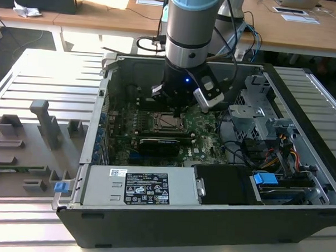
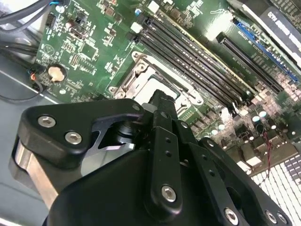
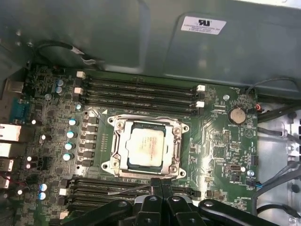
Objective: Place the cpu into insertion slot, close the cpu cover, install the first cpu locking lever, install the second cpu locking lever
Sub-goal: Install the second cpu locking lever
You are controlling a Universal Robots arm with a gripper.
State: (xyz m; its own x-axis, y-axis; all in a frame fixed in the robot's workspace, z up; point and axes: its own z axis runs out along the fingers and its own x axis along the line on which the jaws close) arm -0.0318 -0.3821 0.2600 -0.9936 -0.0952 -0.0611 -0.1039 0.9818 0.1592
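Note:
The cpu (image 3: 146, 147), a silvery square chip, lies in the insertion slot (image 3: 146, 168) on the green motherboard. The cpu cover (image 3: 175, 146), a metal frame with a central window, lies flat around the chip. A thin wire lever (image 3: 127, 190) runs from the socket's edge up to my fingertips; whether they grip it is unclear. In the first wrist view my gripper (image 3: 161, 184) sits at the socket's edge, its two fingers pressed together. The second wrist view shows my gripper (image 2: 162, 100) just over the cover (image 2: 136, 70). In the exterior view my gripper (image 1: 177, 111) hangs inside the open case over the socket (image 1: 167, 121).
Long black memory slots (image 3: 141, 92) flank the socket on two sides. A coin battery (image 3: 237, 114) and cables (image 3: 277, 179) lie to one side. Case walls (image 1: 101, 117), a power supply (image 1: 137, 186) and a drive cage (image 1: 257, 116) box the board in. A grey fixture (image 1: 22, 147) sits at the exterior view's left.

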